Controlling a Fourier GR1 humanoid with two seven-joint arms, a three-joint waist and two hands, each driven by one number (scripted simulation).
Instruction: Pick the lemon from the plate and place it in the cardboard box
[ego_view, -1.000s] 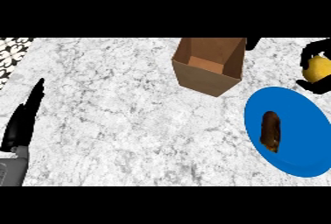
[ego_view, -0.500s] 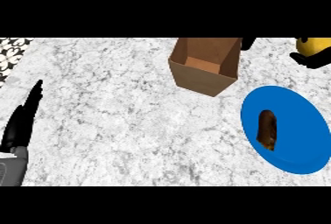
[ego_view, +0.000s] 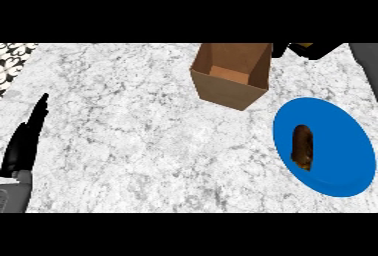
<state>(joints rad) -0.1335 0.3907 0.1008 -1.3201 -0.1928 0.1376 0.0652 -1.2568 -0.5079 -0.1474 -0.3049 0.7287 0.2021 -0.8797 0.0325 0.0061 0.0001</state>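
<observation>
No writing shows on my cardboard box (ego_view: 230, 75), open and empty. The blue plate (ego_view: 325, 145) holds a brown oblong thing (ego_view: 303, 146). My left hand (ego_view: 26, 137) rests with fingers straight together; my right hand (ego_view: 314, 49) holds something yellow, presumably the lemon (ego_view: 301, 46), at the top edge.

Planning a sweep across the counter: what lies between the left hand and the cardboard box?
Head view: only bare marble counter lies between the left hand and the cardboard box.
</observation>
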